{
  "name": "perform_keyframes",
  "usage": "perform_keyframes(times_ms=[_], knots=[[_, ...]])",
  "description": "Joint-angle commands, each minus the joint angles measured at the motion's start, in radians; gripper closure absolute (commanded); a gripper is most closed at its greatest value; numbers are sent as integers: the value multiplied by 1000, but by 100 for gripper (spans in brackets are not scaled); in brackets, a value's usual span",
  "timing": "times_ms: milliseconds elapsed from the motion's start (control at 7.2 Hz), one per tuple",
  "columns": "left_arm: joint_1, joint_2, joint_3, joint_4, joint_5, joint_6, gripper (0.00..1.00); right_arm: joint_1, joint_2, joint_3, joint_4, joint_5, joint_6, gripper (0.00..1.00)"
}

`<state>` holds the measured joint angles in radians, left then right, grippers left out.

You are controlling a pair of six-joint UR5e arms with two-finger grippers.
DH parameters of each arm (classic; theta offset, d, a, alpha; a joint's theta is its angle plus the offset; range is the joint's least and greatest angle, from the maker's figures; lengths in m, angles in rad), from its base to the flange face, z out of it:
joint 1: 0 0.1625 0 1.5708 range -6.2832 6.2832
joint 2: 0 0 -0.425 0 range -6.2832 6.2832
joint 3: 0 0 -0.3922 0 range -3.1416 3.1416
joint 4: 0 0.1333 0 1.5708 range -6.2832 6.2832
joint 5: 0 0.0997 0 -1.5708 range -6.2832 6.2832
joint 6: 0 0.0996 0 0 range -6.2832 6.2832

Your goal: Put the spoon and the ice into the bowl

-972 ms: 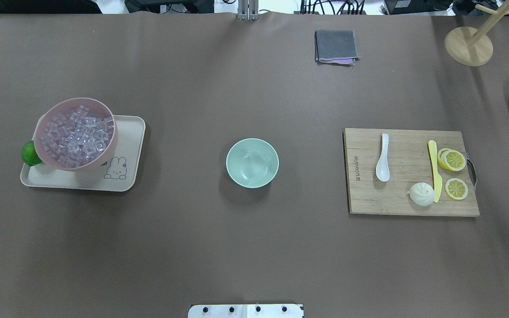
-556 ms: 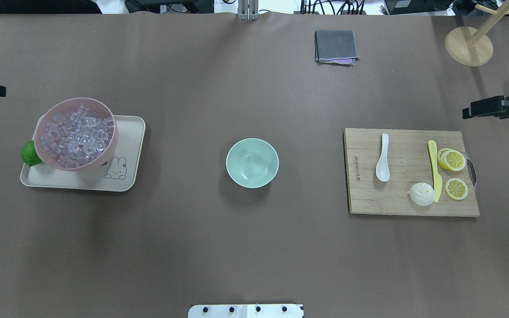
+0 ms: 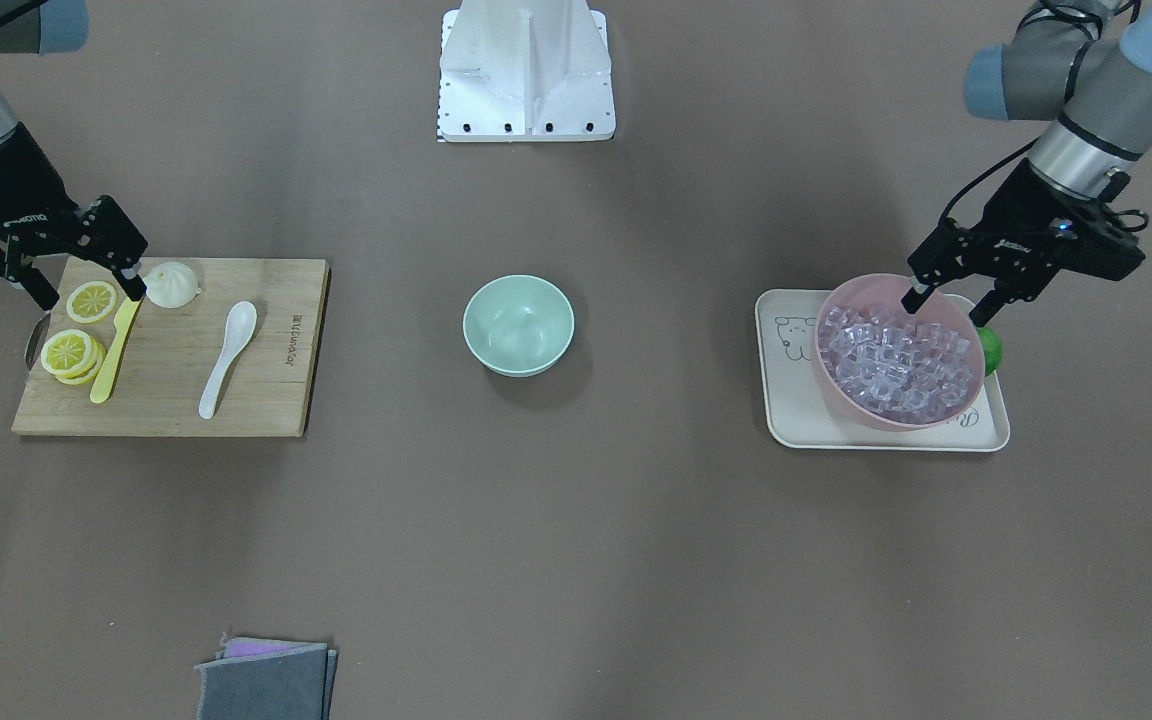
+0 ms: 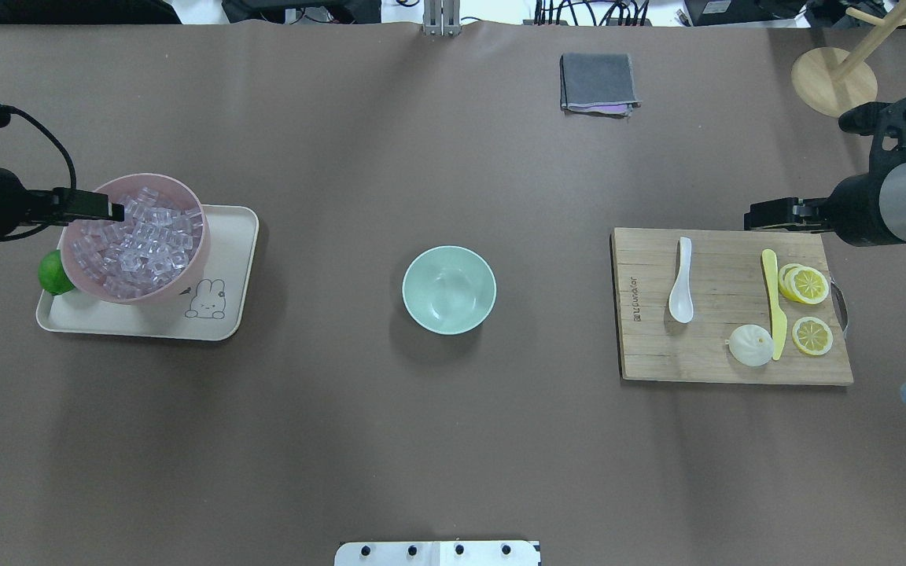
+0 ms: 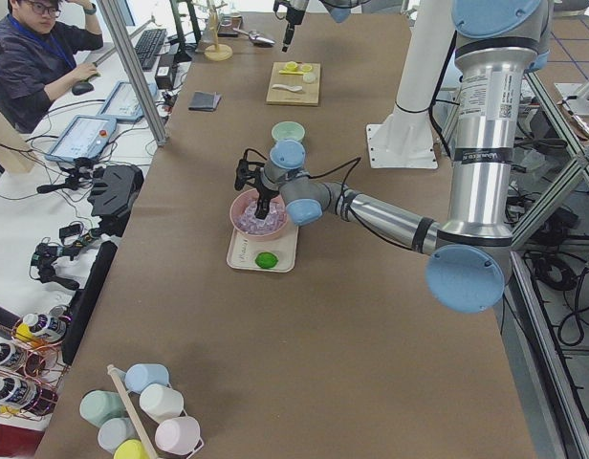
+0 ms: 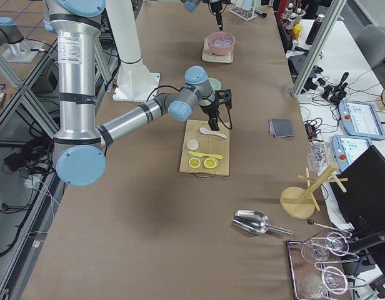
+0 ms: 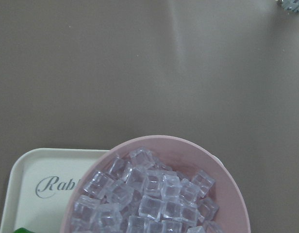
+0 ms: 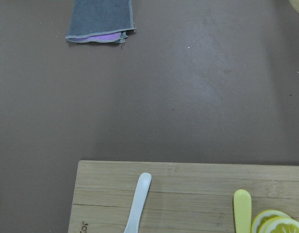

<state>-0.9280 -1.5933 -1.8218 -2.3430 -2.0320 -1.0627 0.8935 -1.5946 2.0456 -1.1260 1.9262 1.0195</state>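
The white spoon lies on the left half of a wooden cutting board; it also shows in the front view and its handle in the right wrist view. Clear ice cubes fill a pink bowl on a cream tray. The mint-green bowl stands empty at the table's middle. My left gripper is open and empty just above the pink bowl's rim. My right gripper is open and empty above the lemon end of the board, apart from the spoon.
On the board lie a yellow knife, lemon slices and a white bun. A lime sits on the tray beside the pink bowl. A grey cloth and a wooden stand are at the far side.
Both arms have come in from the table's sides. The left gripper moved over the pink bowl's edge, the right gripper to the far right corner of the board. The objects have not moved.
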Motion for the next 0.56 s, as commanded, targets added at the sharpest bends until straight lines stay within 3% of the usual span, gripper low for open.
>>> perform_keyframes(times_ms=[0, 417], knots=[[78, -4, 3, 42, 106, -11, 3, -10, 1, 1, 2, -7, 5, 1], [156, -8, 33, 45, 191, -11, 7, -10, 1, -1, 0, -9, 5, 0]])
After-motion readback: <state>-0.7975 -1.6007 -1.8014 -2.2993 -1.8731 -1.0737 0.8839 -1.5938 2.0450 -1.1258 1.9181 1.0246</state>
